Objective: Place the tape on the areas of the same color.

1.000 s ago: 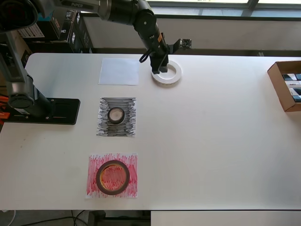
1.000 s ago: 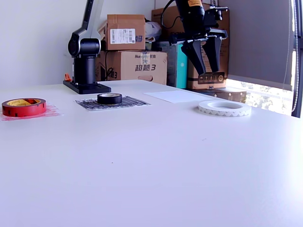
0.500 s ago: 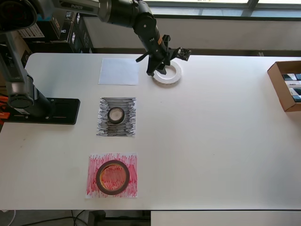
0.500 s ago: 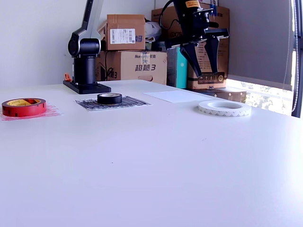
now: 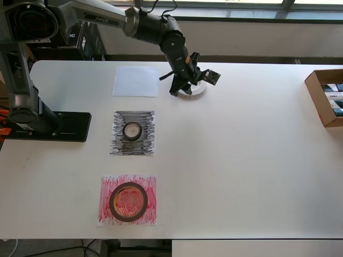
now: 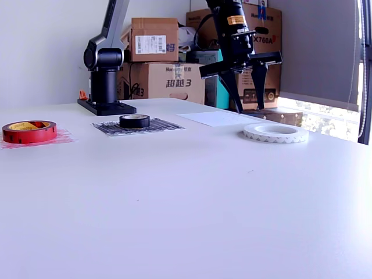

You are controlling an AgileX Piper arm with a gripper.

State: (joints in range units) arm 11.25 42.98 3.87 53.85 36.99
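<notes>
1. Nearest in the exterior view: large dark red-brown tape roll w/ yellowish core (image 6: 29,131) lies flat on the red-scribbled paper square (image 5: 127,199); overhead view shows it roughly centred on the sheet.
2. Next back: small black tape roll (image 5: 132,130) sits mid black-scribbled paper square (image 5: 133,133).
3. Wide flat white tape ring (image 6: 275,132) lies on the bare white table (image 5: 241,160), just beside the plain white paper sheet (image 5: 135,81) but not on it. In the overhead view the arm covers most of the ring; only a sliver shows.
4. Black two-finger gripper (image 6: 248,87) hangs above the ring's far side, fingers part open, pointing down, tips clear of the ring in the exterior view. Holds nothing.
5. Arm's black base plate (image 5: 51,126) on the table at the overhead view's left edge.
6. Open brown cardboard box (image 5: 326,96) at the overhead view's right edge, cut off by the frame; contents too small to make out.
7. Farthest: stacked cardboard cartons (image 6: 157,58) behind the table; labels mostly unreadable.
</notes>
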